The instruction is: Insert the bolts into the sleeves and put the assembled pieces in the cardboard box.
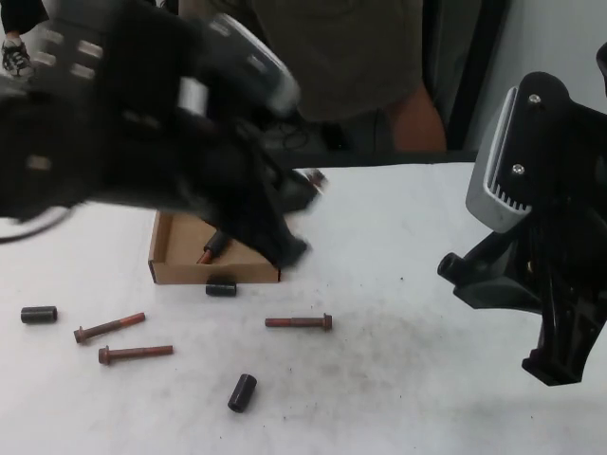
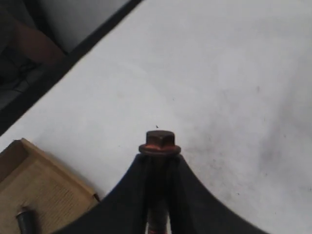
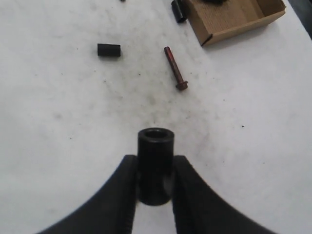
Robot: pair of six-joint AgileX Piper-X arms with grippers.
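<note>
I see L end effector clamped on bolt, R end effector clamped on sleeve, both over bench.

Left gripper clamps bolt — right gripper, sleeve

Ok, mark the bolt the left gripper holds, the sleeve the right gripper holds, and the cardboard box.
held bolt (image 2: pixel 159 141): left wrist view, on its hex head.
held sleeve (image 3: pixel 155 163): right wrist view, on its outer wall below the open end.
cardboard box (image 1: pixel 177 270): high view, on its near outer wall.
</note>
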